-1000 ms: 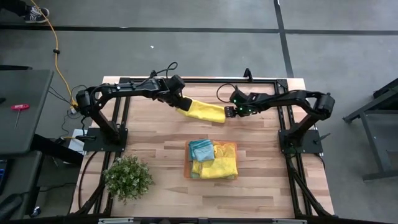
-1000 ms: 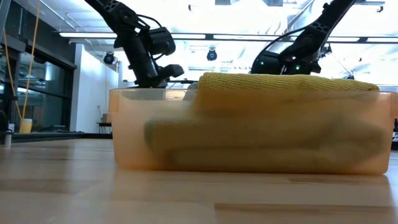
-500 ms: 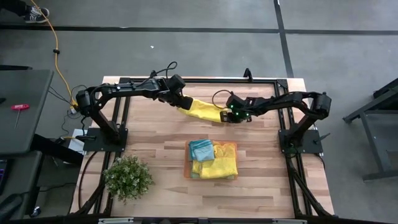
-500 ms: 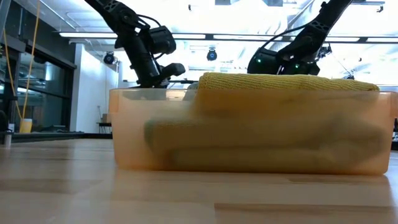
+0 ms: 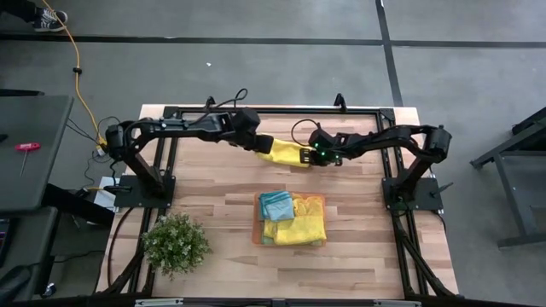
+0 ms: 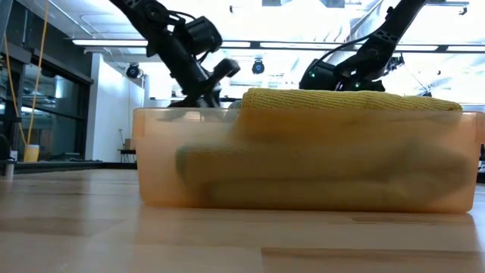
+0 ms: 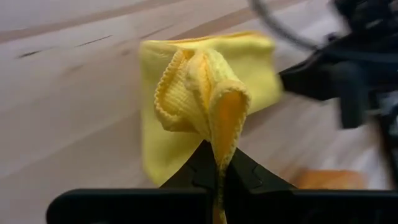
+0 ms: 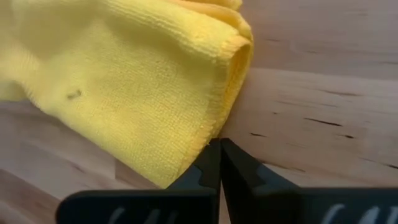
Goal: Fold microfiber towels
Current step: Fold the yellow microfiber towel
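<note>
Stretched between the two arms near the far middle of the pale wooden tabletop (image 5: 213, 196): one bright yellow fuzzy microfiber towel (image 5: 285, 152), partly folded, long axis running left to right. Left end effector (image 7: 219, 177) clamped on the towel's left end, a bunched hem pinched between the closed fingers and lifted off the wood. Right end effector (image 8: 219, 163) at the opposite end, fingers closed together right at the towel's folded corner; whether any cloth is actually caught between them cannot be told. Towel therefore directly between both end effectors, each at its own end, neither nearer than the other. Nearer the front: a translucent orange plastic tray (image 5: 322, 199) holding folded yellow and teal towels (image 5: 277, 205), well apart from the held one. Small green leafy potted plant (image 5: 175, 242) at the front left. Likely next: bringing one end over toward the other along that long axis.
</note>
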Available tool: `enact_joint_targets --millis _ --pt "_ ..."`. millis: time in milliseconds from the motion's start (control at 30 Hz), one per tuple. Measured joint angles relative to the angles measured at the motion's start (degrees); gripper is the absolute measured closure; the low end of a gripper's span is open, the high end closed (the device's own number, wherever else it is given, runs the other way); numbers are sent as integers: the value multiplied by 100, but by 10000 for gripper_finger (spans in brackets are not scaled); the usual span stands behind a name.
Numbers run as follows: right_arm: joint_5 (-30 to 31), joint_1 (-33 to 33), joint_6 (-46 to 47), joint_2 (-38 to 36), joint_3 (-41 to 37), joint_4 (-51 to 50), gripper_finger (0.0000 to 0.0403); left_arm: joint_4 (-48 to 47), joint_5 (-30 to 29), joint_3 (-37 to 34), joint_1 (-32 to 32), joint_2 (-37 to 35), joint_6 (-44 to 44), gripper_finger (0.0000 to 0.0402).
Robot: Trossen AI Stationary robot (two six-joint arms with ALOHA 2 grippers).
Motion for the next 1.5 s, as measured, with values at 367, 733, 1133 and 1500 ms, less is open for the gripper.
enact_joint_targets --millis 367,733,1133,1500 --pt "29 42 99 30 -7 228 403 991 -485 2 -253 88 -557 401" --pt "-2 42 136 36 -11 344 403 2229 -114 -2 -334 931 -753 401" --pt "-22 43 171 41 -11 413 403 3218 197 -2 -396 1654 -705 400" --pt "-33 45 291 43 -11 513 403 3853 268 -2 -440 2004 -600 370"
